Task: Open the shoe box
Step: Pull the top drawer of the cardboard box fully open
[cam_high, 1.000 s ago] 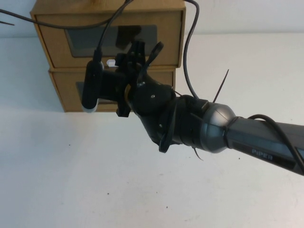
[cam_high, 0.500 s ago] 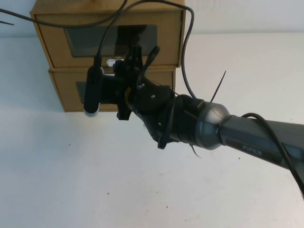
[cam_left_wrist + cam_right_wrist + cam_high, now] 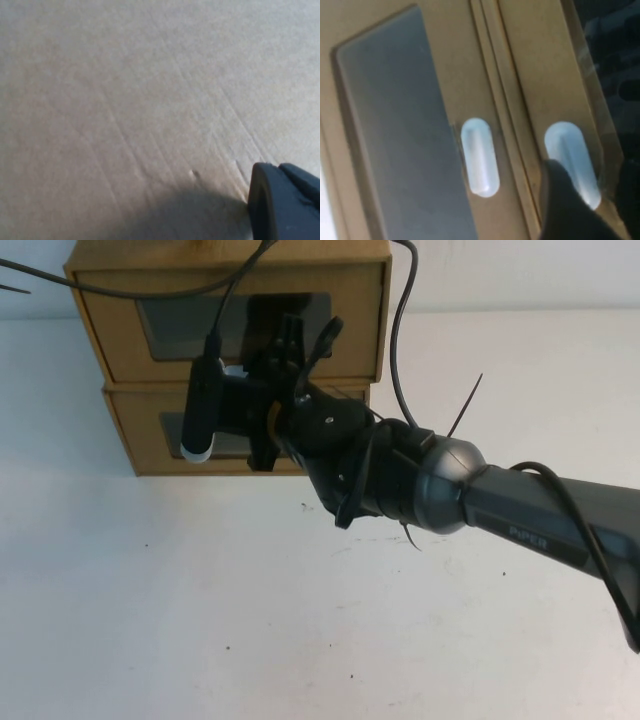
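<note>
Right wrist view shows the right gripper (image 3: 592, 175) with fingers (image 3: 565, 205) apart astride the upper shoe box's (image 3: 540, 75) white handle (image 3: 572, 147) — the left gripper (image 3: 282, 200) hangs over a pale surface (image 3: 125, 100), state unclear.

White table (image 3: 200, 620), cardboard shoe boxes (image 3: 135, 440) (stacked)

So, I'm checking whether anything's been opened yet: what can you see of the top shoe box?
The top shoe box is tan cardboard with a dark rectangular window in its front, which looks flush and closed. It sits on a matching box at the table's far side. The right gripper hangs in front of it; contact is unclear. The left gripper shows only close over a plain tan surface.
</note>
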